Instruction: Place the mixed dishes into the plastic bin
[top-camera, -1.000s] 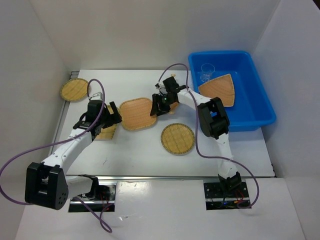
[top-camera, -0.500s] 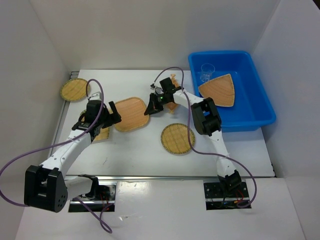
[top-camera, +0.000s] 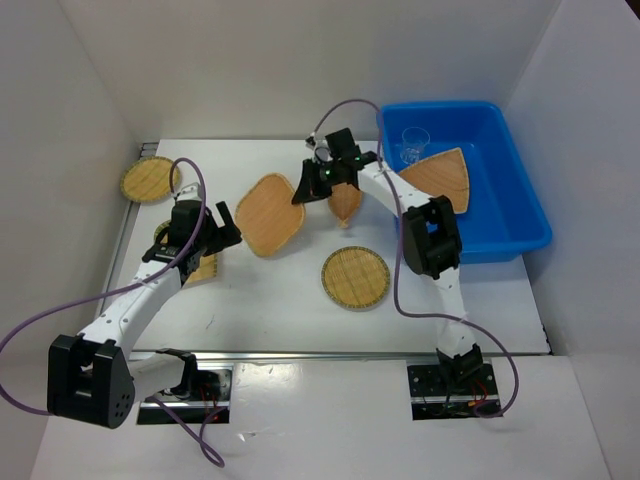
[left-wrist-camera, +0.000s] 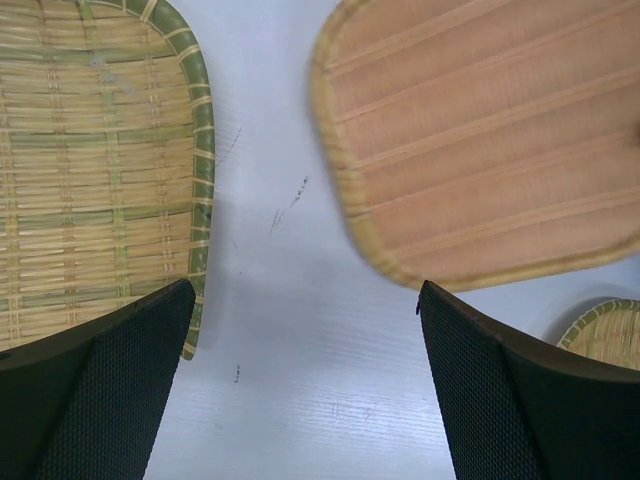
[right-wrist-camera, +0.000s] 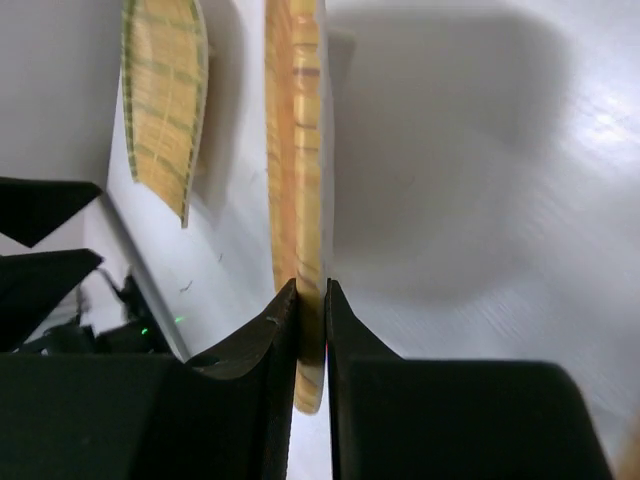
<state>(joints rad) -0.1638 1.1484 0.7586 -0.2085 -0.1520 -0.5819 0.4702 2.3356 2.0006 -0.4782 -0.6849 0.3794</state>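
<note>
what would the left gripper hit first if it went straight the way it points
Probably bare table: the left gripper is open over the gap between the green-rimmed tray and the rounded-square tray. Depth is unclear; that tray's edge might come first.

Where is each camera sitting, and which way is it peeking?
Top camera: high up behind the robot, looking down on the table and blue bin; the left arm and right arm show whole.
Left wrist camera: on the left arm, looking down past the open left claw at the rounded-square tray and a green-edged tray; its fingers show.
Right wrist camera: on the right arm, looking along the right claw, shut on that tray's edge.
Shared: the rounded-square tray shows in all three.
</note>
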